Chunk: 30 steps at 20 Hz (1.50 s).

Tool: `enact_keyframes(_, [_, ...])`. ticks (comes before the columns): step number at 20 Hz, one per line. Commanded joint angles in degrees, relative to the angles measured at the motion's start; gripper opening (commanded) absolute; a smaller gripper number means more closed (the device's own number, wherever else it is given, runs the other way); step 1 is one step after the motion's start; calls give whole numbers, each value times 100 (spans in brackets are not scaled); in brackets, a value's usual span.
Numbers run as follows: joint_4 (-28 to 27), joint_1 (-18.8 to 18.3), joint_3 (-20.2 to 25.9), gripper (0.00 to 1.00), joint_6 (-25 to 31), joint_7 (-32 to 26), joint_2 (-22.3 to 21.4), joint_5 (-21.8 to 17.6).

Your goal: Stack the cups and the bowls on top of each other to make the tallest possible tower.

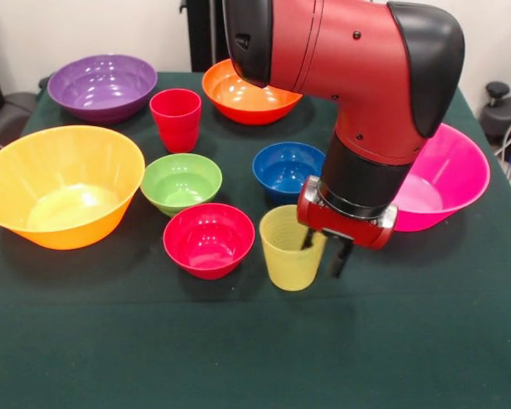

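Yellow cup (290,248) rim straddled by lowered gripper (324,250)

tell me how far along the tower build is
Nothing is stacked yet: the translucent yellow plastic cup, the red plastic cup, the small blue plastic bowl and the small red plastic bowl each stand alone on the green table. In hand: the gripper has its jaws open astride the yellow cup's rim, one inside and one outside. Left: gripping it and all the stacking.
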Motion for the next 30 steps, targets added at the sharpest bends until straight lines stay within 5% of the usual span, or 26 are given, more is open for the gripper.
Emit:
enact_keyframes(1, [400,-89,841,100,-120,391,32,94])
enact_keyframes(11, [301,-166,919,100,-118,385,6,120])
enact_keyframes(19, [-109,-255,877,100,446,221,-55,135])
enact_keyframes(30, [155,-259,821,100,1100,88,-670,124])
